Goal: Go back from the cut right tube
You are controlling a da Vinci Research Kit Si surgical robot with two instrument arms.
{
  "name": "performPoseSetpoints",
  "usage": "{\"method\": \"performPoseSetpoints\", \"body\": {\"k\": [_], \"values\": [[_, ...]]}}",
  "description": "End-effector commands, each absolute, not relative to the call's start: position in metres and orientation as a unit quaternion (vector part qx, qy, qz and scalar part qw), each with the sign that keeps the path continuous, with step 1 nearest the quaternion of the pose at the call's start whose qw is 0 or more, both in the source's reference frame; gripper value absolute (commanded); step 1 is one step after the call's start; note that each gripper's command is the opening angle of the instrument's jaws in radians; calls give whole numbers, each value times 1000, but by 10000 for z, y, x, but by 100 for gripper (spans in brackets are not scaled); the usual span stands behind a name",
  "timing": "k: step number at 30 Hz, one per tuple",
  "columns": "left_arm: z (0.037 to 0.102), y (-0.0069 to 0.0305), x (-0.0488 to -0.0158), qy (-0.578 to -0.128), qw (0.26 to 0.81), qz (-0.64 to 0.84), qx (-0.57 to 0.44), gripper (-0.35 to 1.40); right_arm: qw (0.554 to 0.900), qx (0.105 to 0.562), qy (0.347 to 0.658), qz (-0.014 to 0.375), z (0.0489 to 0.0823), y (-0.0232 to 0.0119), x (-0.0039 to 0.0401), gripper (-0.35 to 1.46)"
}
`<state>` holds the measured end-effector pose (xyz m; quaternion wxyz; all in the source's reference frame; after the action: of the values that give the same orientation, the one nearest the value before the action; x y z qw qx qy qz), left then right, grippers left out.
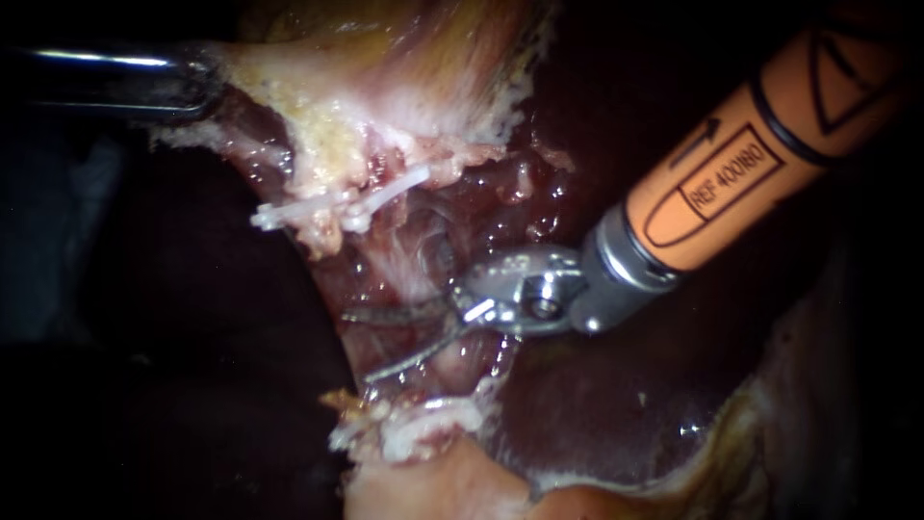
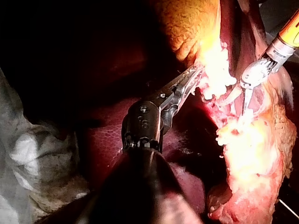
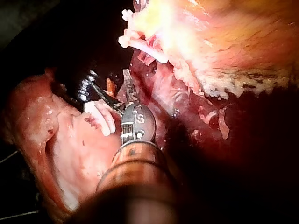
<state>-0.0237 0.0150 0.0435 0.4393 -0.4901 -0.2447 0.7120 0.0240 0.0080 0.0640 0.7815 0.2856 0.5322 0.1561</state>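
Observation:
My right instrument (image 1: 361, 344) comes in from the upper right on an orange shaft. Its two thin curved blades stand open, pointing left over wet red tissue, with nothing gripped between them. White clips (image 1: 337, 202) sit on the pale tissue above the blades, and more white clips (image 1: 419, 424) lie below them. A pale strand (image 1: 412, 262) runs down from the upper clips toward the blades. At the upper left my left instrument (image 1: 214, 89) is shut on the edge of the gallbladder (image 1: 385, 67); the left wrist view shows its jaws (image 2: 195, 74) closed on that pale tissue.
Dark liver (image 1: 616, 404) lies under and to the right of the blades. Yellow-white fatty tissue (image 1: 433, 481) borders the lower clips. In the right wrist view the open blades (image 3: 110, 86) sit beside a white clip (image 3: 100, 116).

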Motion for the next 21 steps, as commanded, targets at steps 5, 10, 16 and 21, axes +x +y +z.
{"method": "performPoseSetpoints", "body": {"k": [5, 10, 16, 21], "values": [[436, 150, -237, -245, 439, 712, -490, -35, 853, 217, 460, 121, 619, 85, 211, 145], [437, 150, -236, -245, 439, 712, -490, -35, 869, 186, 441, 121, 598, 100, 168, 145], [437, 151, -236, -245, 439, 712, -490, -35, 878, 175, 426, 136, 581, 107, 113, 145], [441, 150, -238, -244, 438, 712, -491, -35, 883, 168, 415, 140, 578, 112, 92, 145]]}}
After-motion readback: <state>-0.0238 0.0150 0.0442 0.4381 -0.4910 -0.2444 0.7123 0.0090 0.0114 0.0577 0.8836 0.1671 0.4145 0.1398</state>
